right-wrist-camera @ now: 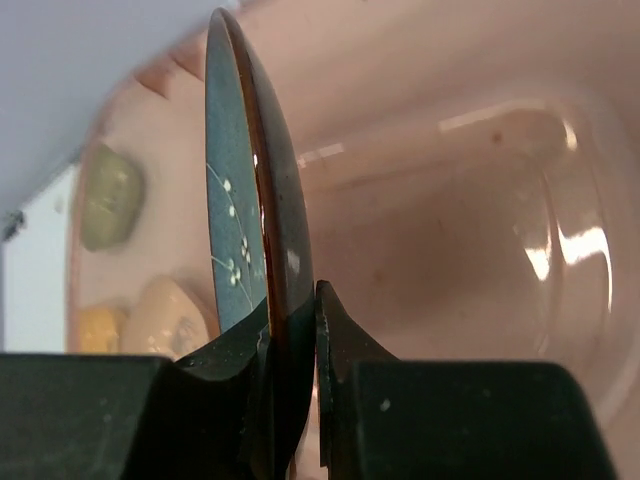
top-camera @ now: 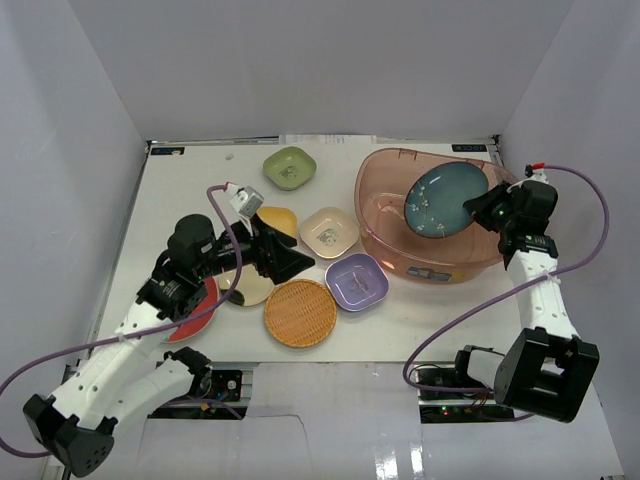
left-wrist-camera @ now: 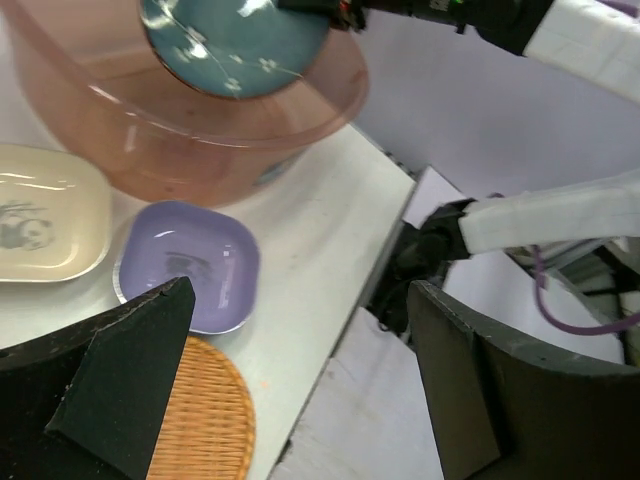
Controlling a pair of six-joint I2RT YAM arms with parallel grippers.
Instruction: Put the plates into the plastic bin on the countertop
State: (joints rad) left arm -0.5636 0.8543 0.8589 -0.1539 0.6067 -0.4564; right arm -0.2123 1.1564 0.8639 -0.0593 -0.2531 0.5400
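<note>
Top external: white countertop (top-camera: 200,185) between white walls (top-camera: 300,60).

We find the bin (top-camera: 380,236) at the tabletop's (top-camera: 190,190) far right, a tilted plate (top-camera: 443,198) inside it. The other plates (top-camera: 329,231) cluster left of it, a lone plate (top-camera: 289,167) behind them.

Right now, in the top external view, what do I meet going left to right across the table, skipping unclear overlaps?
red plate → woven orange plate → lavender dish → teal plate, held in the plastic bin → right end effector gripping it
</note>
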